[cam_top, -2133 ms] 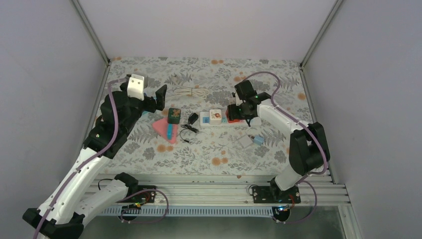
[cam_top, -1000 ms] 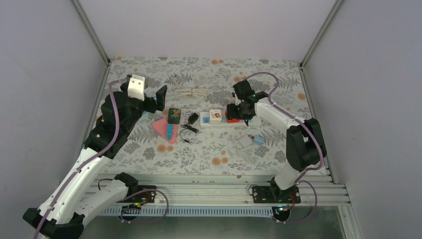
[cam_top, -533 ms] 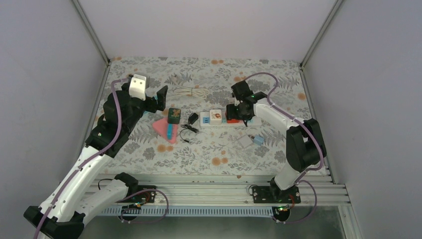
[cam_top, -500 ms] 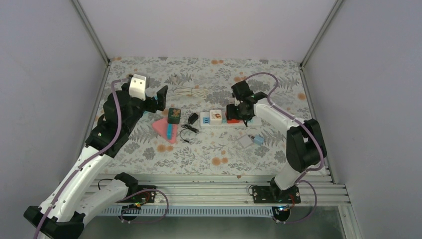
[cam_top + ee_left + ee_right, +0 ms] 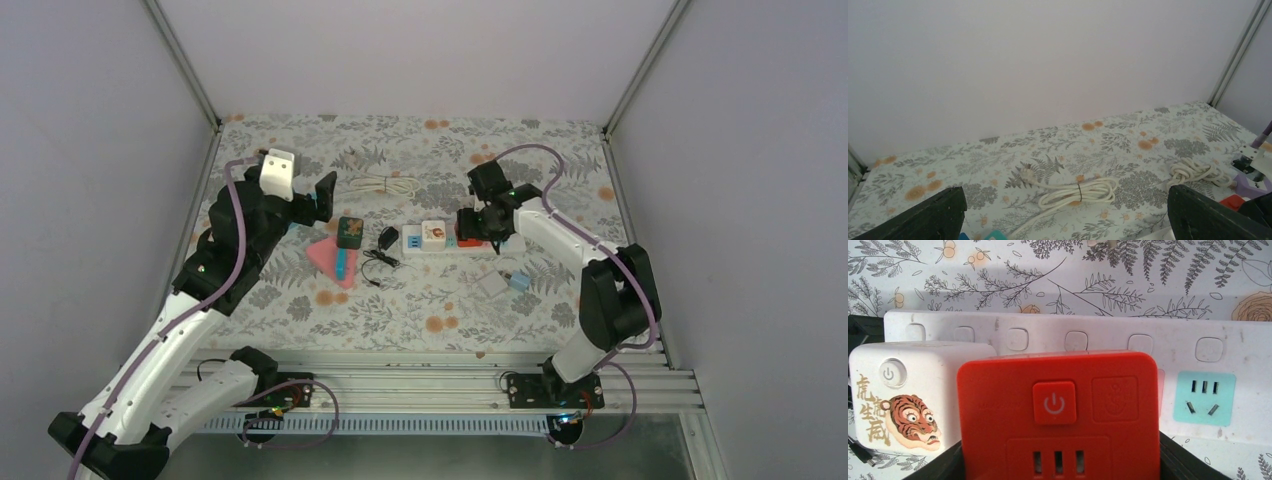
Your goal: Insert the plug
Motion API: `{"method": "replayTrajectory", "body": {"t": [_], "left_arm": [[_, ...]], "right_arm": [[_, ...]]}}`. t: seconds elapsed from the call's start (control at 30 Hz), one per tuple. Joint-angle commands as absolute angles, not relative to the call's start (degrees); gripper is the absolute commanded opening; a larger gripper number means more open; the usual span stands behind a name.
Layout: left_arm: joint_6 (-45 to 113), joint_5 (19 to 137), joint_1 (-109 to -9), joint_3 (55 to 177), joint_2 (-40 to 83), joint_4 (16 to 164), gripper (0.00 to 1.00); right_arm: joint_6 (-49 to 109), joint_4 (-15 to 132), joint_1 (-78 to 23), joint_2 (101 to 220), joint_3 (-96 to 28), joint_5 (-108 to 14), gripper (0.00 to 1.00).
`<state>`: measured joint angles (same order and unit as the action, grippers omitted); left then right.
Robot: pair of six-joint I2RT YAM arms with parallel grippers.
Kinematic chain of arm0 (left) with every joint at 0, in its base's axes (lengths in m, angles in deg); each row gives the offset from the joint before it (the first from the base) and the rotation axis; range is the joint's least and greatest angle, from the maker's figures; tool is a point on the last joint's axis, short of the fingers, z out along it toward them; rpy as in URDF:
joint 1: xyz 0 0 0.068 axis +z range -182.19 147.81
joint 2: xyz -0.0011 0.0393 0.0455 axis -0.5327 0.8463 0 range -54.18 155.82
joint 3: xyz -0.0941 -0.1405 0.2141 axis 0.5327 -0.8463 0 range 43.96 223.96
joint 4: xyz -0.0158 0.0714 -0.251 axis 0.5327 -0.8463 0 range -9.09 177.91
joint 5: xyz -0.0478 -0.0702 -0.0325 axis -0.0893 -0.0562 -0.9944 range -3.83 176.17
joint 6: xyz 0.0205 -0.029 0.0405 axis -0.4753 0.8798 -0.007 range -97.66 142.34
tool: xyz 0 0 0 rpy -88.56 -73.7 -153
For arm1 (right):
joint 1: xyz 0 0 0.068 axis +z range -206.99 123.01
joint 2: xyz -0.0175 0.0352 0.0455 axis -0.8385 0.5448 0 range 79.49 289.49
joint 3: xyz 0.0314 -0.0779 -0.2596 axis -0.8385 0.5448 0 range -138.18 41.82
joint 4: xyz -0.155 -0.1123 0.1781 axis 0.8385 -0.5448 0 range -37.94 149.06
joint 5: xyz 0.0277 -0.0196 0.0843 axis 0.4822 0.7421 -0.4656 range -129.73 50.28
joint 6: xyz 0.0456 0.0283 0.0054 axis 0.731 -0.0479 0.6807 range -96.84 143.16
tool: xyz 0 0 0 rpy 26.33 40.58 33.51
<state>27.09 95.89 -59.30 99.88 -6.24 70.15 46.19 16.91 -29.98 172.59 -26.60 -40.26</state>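
Here, right tool [image 5: 1060,467] clamps the one red plug [image 5: 1058,405]; left tool [image 5: 1063,217] gapes empty.

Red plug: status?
Left pincer open, empty. Right pincer shut on red plug over power strip. Tiger cube close alongside; seating unclear.

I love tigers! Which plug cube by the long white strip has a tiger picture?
The white cube on the power strip, just left of the red cube. The red one shows a power button and slots.
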Motion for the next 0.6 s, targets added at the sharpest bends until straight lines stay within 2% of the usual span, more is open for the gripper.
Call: {"method": "replayTrajectory", "body": {"t": [0.0,0.57], "left_arm": [[27.3,96.5,-59.1,100.4,-6.0,70.3,1.00],[27.4,96.8,-59.1,100.6,-5.4,70.0,1.00]], "right_arm": [[46.7,17.0,-29.5,173.4,-26.1,-40.6,0.51],[47.9,18.6,-29.4,176.5,-23.5,-37.7,0.50]]}}
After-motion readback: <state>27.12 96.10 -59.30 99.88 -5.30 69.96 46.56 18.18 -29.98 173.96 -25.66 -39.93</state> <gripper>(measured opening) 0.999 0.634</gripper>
